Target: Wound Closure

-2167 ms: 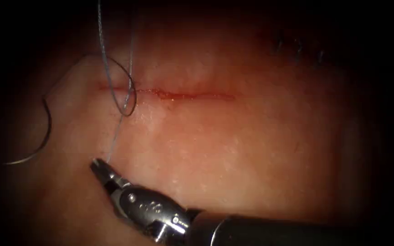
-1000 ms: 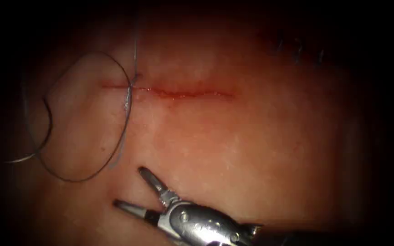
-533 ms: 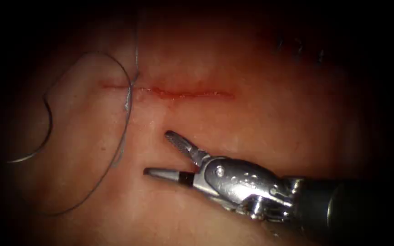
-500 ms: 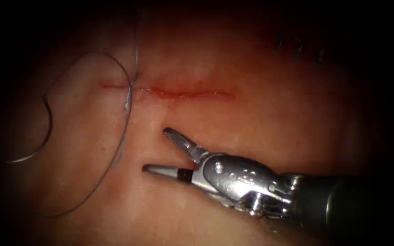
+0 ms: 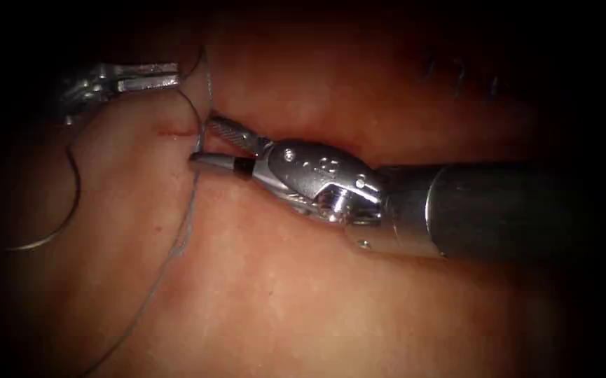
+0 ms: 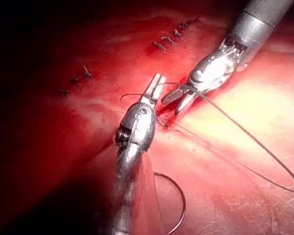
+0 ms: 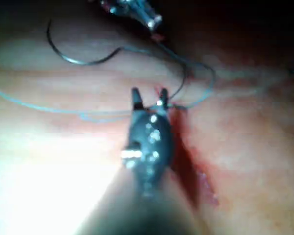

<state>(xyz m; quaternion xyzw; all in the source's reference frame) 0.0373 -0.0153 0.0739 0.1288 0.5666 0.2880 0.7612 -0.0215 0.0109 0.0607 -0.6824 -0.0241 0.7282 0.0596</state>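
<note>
Your right tool [image 5: 201, 143] lies across the cut [image 5: 176, 131], its shaft entering from the right and covering most of the cut's length. Its jaws are parted and grasp nothing; the tips sit at the cut's left end, one above and one below the line, right where the thread [image 5: 189, 210] crosses it. In the right wrist view the same tool [image 7: 148, 98] shows its tips spread with the thread [image 7: 63, 110] running just past them.

Your left tool [image 5: 148, 75] sits at the upper left, above the cut's left end. Its jaws look closed, with the thread passing just off their tip; whether they grip it cannot be told. In the left wrist view this tool [image 6: 154, 84] points towards the right tool [image 6: 179, 100], tips near one another but apart.

The needle [image 5: 64, 203] lies loose on the tissue [image 5: 331, 301] well left of the cut, held by neither tool and not driven in. In the left wrist view its curve [image 6: 174, 200] rests flat beside the left tool's shaft.

Open room: the tissue below the right tool's shaft is bare and unobstructed. The left margin is crowded by needle, thread loop and both tips.

Surface: moist, with red fluid [image 7: 186, 156] along the cut. Finished stitches [image 5: 460, 70] stand at the upper right.
</note>
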